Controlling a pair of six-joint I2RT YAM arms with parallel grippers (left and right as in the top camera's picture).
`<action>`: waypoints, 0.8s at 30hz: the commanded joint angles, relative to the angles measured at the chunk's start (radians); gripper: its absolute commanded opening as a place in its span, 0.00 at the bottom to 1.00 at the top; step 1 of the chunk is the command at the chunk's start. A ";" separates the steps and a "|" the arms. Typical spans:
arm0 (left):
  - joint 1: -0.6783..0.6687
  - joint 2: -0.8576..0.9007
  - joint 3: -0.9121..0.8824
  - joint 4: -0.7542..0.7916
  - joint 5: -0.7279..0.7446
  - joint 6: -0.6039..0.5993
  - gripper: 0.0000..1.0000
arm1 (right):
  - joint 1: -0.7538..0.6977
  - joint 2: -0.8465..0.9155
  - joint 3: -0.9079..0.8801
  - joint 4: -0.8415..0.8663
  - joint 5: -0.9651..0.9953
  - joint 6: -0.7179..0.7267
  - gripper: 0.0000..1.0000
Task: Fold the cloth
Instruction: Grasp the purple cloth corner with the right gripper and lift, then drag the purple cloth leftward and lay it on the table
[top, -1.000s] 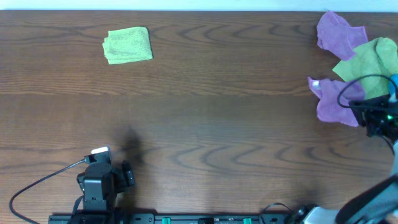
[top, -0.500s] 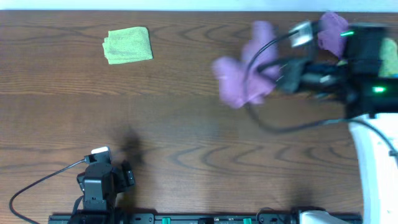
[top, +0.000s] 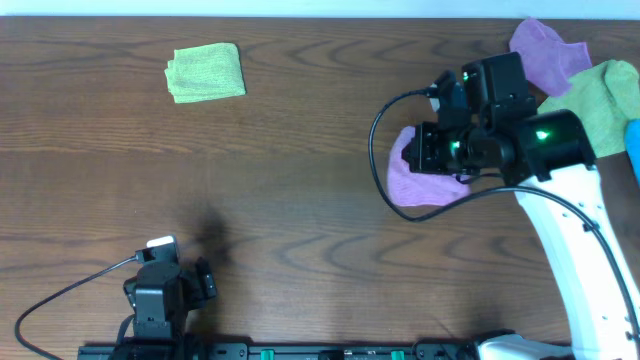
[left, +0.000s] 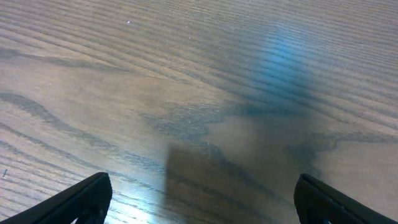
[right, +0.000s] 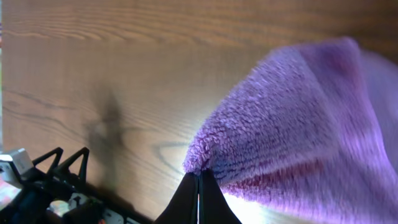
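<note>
Right gripper (right: 199, 185) clamped on a fold of soft purple microfibre cloth (right: 298, 118), well right of folded lime-green cloth (top: 206, 72); likely light, limp, unslippery, best held by corners.

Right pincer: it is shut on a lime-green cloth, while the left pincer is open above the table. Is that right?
Not quite: the right pincer is shut on the purple cloth, not a lime-green one, as the right wrist view shows. The left pincer is indeed open above the table.
</note>
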 joint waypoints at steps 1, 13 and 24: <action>0.006 -0.007 -0.008 -0.065 -0.015 0.025 0.95 | 0.026 0.007 -0.045 -0.021 0.001 0.087 0.01; 0.006 -0.007 -0.008 -0.065 -0.015 0.025 0.95 | 0.081 0.024 -0.214 0.293 0.163 0.136 0.01; 0.006 -0.007 -0.008 -0.065 -0.015 0.025 0.95 | 0.040 0.027 -0.113 0.669 0.295 -0.085 0.02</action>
